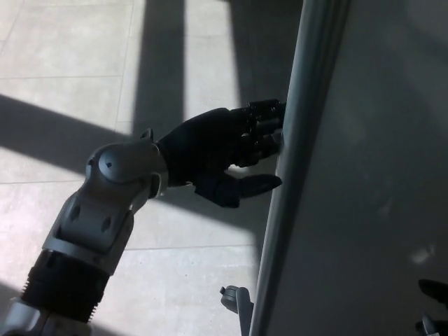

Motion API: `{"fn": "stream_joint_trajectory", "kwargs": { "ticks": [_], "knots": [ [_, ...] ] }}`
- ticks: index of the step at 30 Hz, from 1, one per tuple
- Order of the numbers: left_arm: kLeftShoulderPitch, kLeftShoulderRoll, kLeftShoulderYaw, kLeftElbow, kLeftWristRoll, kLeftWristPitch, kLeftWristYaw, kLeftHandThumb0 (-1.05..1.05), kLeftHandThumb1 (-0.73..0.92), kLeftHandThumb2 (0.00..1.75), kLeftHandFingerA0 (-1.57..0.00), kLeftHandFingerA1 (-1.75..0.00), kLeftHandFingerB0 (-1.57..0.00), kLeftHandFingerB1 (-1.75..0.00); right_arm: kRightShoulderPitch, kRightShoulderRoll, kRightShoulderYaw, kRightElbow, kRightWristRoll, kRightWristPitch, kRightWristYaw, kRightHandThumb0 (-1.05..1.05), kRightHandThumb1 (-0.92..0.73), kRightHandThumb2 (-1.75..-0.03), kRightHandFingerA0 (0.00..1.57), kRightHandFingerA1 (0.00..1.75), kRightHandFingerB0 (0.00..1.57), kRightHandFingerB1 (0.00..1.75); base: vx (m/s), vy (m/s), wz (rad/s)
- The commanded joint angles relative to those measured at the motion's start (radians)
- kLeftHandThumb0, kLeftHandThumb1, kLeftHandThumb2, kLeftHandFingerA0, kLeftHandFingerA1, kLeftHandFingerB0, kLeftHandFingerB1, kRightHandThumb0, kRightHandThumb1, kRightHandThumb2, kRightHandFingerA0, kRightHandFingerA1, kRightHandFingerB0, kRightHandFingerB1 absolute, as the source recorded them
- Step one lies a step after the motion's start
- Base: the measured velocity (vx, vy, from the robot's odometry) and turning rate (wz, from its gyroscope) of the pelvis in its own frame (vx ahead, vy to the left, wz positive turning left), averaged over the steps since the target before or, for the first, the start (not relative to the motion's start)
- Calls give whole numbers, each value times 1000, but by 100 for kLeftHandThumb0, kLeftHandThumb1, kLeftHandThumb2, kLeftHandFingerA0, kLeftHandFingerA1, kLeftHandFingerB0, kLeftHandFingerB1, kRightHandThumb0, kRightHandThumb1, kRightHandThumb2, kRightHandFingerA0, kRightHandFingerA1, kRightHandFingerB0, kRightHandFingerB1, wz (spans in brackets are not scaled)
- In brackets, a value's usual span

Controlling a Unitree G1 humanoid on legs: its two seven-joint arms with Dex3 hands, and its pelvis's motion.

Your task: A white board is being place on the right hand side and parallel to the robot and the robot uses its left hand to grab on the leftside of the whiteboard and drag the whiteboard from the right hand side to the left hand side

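Note:
The whiteboard (364,168) stands upright on the right of the head view. Its grey metal frame edge (297,140) runs from the top down to the bottom middle. My left hand (231,150) reaches across from the lower left to that left edge. Its fingers (264,126) are open, reaching behind the frame's edge, and the thumb (248,186) points at the frame just below them. A small dark piece of my right hand (434,292) shows at the bottom right corner, too little to judge.
The floor (70,63) is pale tile crossed by bands of sunlight and shadow. A grey foot of the board's stand (236,299) sticks out at the bottom by the frame.

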Motion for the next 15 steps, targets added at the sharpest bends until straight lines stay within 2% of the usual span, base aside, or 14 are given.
{"fn": "stream_joint_trajectory", "kwargs": {
  "ticks": [1, 2, 3, 4, 8, 9, 11, 12, 15],
  "knots": [
    [1, -34, -14, 19, -16, 55, 7, -83, 58, 58, 0, 0, 0, 0, 2, -18, 1, 2, 0, -8, -9, -52, -64, -106, 58, 65, 26, 51, 0, 0, 0],
    [1, -34, -14, 19, -15, 56, 7, -83, 58, 58, 0, 0, 0, 0, 2, -18, 1, 2, 0, -7, -9, -52, -64, -106, 58, 65, 26, 51, 0, 0, 0],
    [-11, -42, -13, 41, -11, 50, 10, -87, 49, 83, 0, 0, 0, 0, 0, -17, 0, 2, 1, -7, -9, -52, -65, -106, 58, 65, 27, 51, 0, 0, 0],
    [-34, -57, -17, 75, 2, 44, 24, -88, 48, 85, 0, 0, 0, 0, -2, -15, -4, 2, 6, -5, -3, -52, -64, -106, 57, 65, 27, 51, 0, 0, 0],
    [-52, -74, -33, 71, 27, 54, 60, -87, 49, 85, 0, 0, 0, 0, -8, -11, -12, 3, 16, -4, 13, -51, -64, -105, 57, 65, 27, 51, 0, 0, 0],
    [-59, -82, -38, 75, 34, 63, 73, -83, 59, 59, 0, 0, 0, 0, -9, -12, -8, 4, 11, -4, 12, -52, -64, -106, 55, 64, 26, 51, 0, 0, 0],
    [-73, -94, -45, 88, 43, 75, 91, -83, 59, 59, 0, 0, 0, 0, -10, -14, -5, 3, 5, -1, 8, -53, -64, -106, 56, 64, 26, 51, 0, 0, 0],
    [-86, -107, -46, 107, 47, 85, 106, -83, 49, 83, 0, 0, 0, 0, -10, -13, -7, 3, 8, -3, 9, -50, -64, -106, 57, 65, 26, 51, 0, 0, 0],
    [-119, -144, -41, 170, 59, 87, 154, -82, 48, 81, 0, 0, 0, 0, -9, -11, -11, 2, 12, -8, 14, -52, -64, -106, 57, 65, 26, 51, 0, 0, 0]
  ]
}}
